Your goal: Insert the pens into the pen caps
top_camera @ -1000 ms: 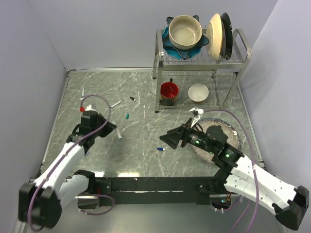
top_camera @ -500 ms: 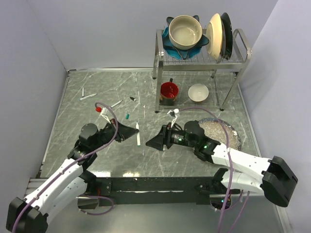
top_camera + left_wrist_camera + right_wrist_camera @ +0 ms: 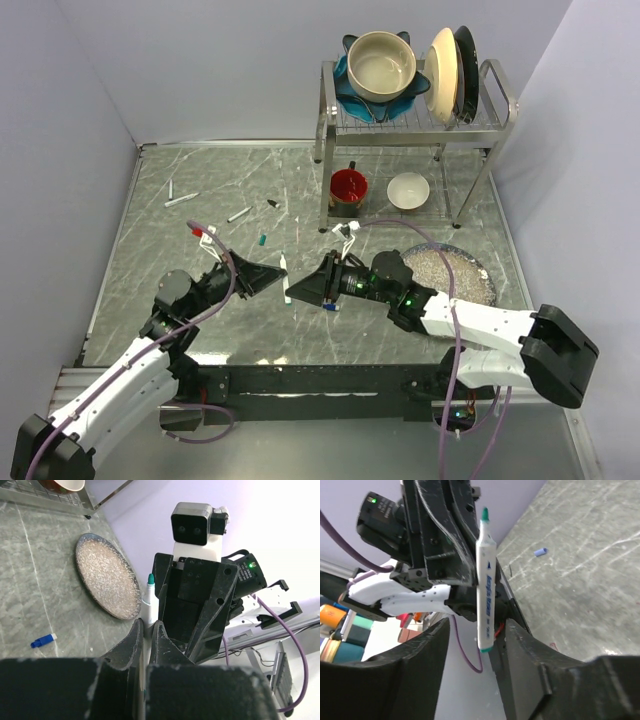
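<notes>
While the left gripper (image 3: 278, 273) is pinching a slim white marker pen (image 3: 285, 276) with a green tip between tight jaws, mid-bench toward the near edge, the right gripper (image 3: 296, 292) is facing it, black fingers spread wide. A stubby blue cap (image 3: 330, 306) is lying on the marbled bench (image 3: 210, 170) beside them.

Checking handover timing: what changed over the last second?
The left gripper, jaws shut on the white green-tipped pen, swung right toward centre. The right gripper moved left until its open jaws flank that pen. The small blue pen cap stayed put.
</notes>
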`<state>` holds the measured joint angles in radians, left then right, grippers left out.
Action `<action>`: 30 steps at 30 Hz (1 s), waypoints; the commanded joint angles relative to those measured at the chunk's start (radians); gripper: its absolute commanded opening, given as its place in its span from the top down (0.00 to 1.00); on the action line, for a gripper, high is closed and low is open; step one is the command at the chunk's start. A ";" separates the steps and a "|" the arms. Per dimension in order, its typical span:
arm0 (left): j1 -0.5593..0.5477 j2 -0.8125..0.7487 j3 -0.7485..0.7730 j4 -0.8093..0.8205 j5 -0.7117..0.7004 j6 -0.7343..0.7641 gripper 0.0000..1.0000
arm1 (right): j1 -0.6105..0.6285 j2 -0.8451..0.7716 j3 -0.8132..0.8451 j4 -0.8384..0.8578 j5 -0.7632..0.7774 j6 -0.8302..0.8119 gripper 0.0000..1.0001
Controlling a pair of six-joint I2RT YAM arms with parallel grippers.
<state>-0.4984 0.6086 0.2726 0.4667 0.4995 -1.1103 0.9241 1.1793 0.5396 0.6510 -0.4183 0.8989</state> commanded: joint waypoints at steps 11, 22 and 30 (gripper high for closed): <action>-0.006 -0.015 -0.001 0.093 -0.001 -0.039 0.99 | 0.022 0.091 0.089 0.096 -0.057 0.041 0.59; -0.006 -0.010 0.108 -0.165 -0.045 0.087 0.20 | 0.022 -0.003 0.057 0.004 0.050 -0.003 1.00; -0.005 0.092 0.373 -0.690 -0.449 0.213 0.09 | 0.016 -0.309 0.011 -0.307 0.326 -0.129 1.00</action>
<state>-0.5041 0.6399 0.5205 0.0540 0.3008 -0.9798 0.9401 1.0302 0.5655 0.4610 -0.2584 0.8532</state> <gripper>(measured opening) 0.906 0.166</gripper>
